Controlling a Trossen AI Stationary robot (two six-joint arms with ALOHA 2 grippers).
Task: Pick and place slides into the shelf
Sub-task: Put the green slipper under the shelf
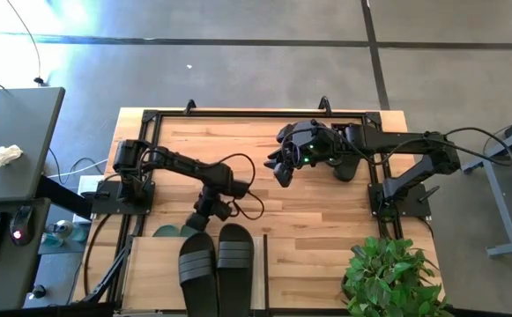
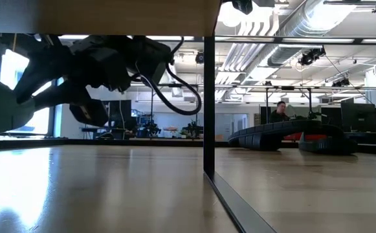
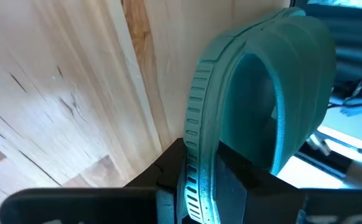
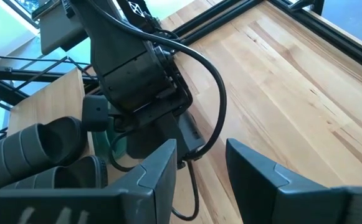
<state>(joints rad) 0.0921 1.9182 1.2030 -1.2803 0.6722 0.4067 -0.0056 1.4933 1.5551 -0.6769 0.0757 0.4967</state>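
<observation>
My left gripper [image 1: 201, 220] reaches down at the far edge of the light-wood shelf [image 1: 154, 269] and is shut on a sage-green slide [image 3: 261, 93]. Green [image 1: 169, 232] shows just beyond that edge. In the low view the left gripper [image 2: 97, 71] hangs at the left, under the shelf's top board. One black pair [image 1: 216, 260] lies sole-down on the shelf top. Another black pair [image 2: 285, 134] rests on the table under my right arm. My right gripper [image 1: 280, 172] hovers open above the table's middle, touching nothing. My left gripper pinches the green slide by the ribbed side edge of its sole [image 3: 196, 155], one finger on each face of the sole. The wide strap [image 3: 293, 56] arches beyond the fingers. The slide stands on edge in the hold, close beside a light-wood board [image 3: 75, 93].
A dark metal frame [image 1: 256, 114] rims the tabletop. A potted plant [image 1: 392, 277] stands at the near right corner. A grey desk [image 1: 9, 158] with a keyboard sits left of the table. Bare wood lies between the arms. A person [image 2: 279, 111] sits far behind.
</observation>
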